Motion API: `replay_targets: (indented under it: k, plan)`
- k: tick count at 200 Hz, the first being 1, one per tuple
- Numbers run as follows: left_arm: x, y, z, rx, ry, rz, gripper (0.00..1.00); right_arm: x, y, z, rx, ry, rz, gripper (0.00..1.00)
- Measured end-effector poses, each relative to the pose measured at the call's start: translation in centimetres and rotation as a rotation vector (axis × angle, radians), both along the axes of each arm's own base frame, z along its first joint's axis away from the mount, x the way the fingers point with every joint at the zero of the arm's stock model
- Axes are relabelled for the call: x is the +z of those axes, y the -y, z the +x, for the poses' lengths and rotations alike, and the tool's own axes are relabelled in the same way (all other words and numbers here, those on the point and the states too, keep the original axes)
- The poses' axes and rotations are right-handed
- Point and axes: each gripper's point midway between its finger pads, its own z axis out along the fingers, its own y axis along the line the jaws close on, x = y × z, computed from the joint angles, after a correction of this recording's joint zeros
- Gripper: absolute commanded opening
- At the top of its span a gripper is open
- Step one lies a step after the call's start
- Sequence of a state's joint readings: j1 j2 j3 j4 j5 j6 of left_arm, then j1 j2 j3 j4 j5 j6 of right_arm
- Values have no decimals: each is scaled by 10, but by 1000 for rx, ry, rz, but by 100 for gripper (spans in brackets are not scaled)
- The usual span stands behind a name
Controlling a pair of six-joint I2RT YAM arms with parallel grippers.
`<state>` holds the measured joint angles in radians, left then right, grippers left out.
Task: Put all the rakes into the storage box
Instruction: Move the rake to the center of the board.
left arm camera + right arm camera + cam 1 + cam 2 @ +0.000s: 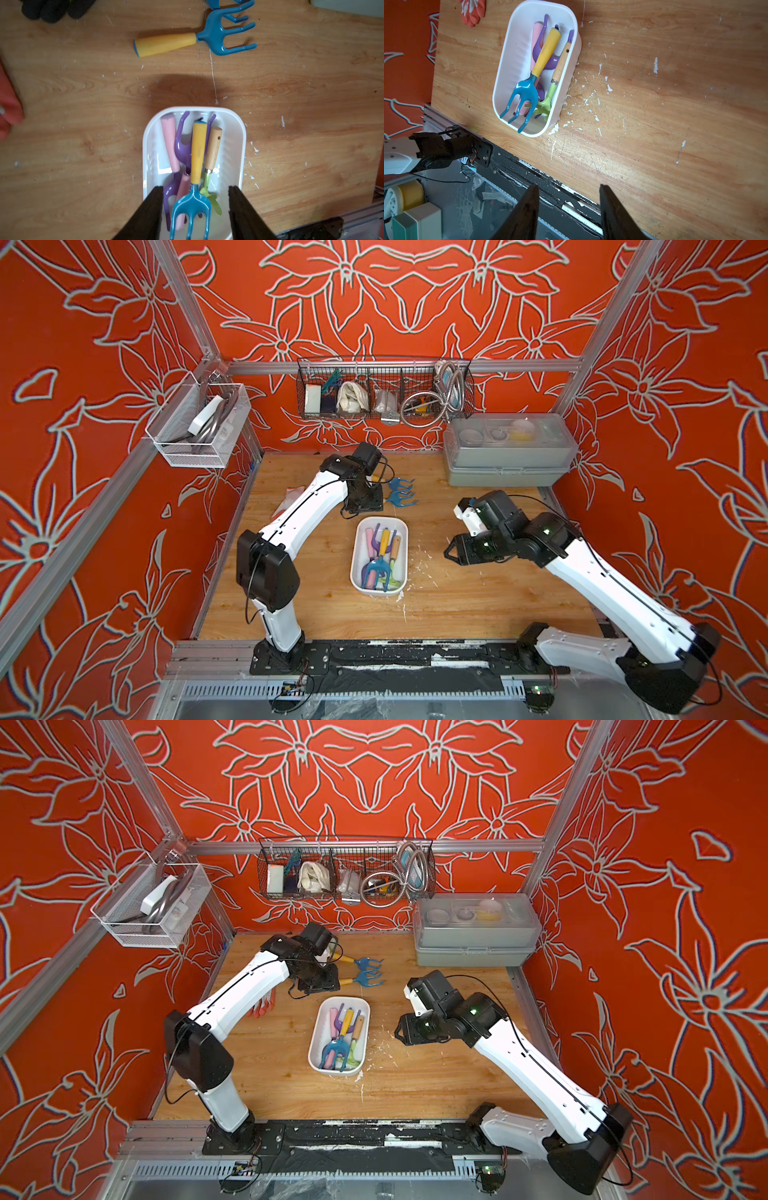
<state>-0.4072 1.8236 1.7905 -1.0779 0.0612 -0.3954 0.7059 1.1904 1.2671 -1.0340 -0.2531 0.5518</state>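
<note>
Blue-tined rake (198, 151) lies in the storage box (359, 543) at table (457, 605) centre, atop other tools (169, 143). Its long axis runs w/ the box's length, prob. because only that fits; tines point to the near edge, handle to the far edge. L gripper (195, 188) hangs above it, jaws approx. half apart, empty. R gripper (569, 186), part open, empty, sits toward the right edge; two spare rakes (401, 501) lie by the far edge.

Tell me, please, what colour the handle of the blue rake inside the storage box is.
The handle is yellow, clearest in the left wrist view.
</note>
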Motion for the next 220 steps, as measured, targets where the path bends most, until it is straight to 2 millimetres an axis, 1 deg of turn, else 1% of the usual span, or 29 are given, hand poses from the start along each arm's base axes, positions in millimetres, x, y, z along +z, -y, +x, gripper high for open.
replay_targets:
  k: [15,32,45,62,81,107,134,162,199,220]
  plan:
    - [-7,-10,20,-25,2,23,54,4,-10,12,19,15,4,48]
    - [-14,-20,42,-52,8,49,54,7,-18,20,31,19,19,48]
    - [-21,-25,59,-78,18,78,54,6,-22,25,35,11,25,48]
    - [-36,-25,75,-126,16,117,54,-1,-26,31,35,-17,20,48]
    - [-57,-21,89,-177,2,150,55,-11,-29,38,29,-55,9,47]
    - [-86,-19,99,-216,-34,172,56,-23,-34,46,28,-107,-6,46]
    - [-105,-16,110,-228,-47,178,59,-28,-44,55,38,-137,-14,46]
    - [-112,-12,124,-223,-29,174,61,-32,-50,59,48,-158,-16,45]
    - [-104,-7,144,-180,26,151,61,-39,-52,60,50,-183,-27,45]
    - [-110,-7,150,-148,22,133,60,-44,-52,60,51,-196,-32,45]
